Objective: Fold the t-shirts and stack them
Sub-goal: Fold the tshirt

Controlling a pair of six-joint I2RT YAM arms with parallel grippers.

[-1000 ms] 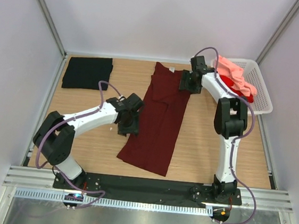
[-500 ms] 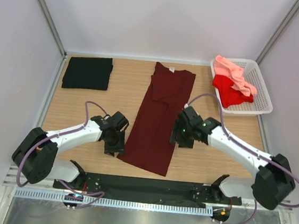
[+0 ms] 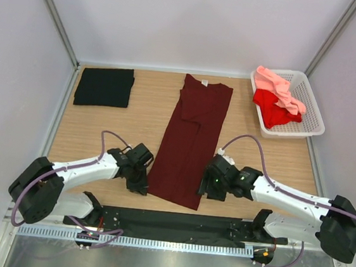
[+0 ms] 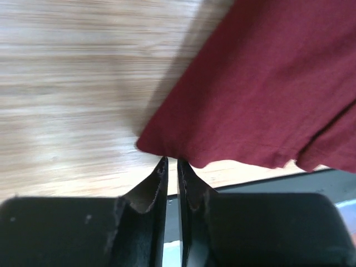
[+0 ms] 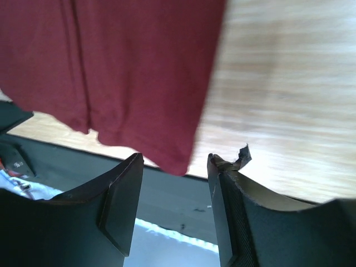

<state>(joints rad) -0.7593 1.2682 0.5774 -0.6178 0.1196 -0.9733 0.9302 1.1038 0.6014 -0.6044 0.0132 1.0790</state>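
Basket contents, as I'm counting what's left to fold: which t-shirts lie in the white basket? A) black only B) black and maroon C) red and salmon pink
C: the bright red t-shirt and the salmon pink t-shirt lie bunched in the white basket.

In the left wrist view the maroon t-shirt (image 4: 267, 83) runs off the top and right edges, and only its lower left corner shows. The left claw (image 4: 172, 161) meets that hem at bottom centre; how much cloth lies between its tips is too fine to tell. From above, those tips are hidden under the wrist. The right wrist view cuts the shirt at top and left, and the bits at lower left are too blurred to name. In the basket (image 3: 309, 99), upper right, the pink t-shirt (image 3: 283, 92) covers much of the red t-shirt (image 3: 271, 110). The neck label (image 3: 204, 81) is too small to read.
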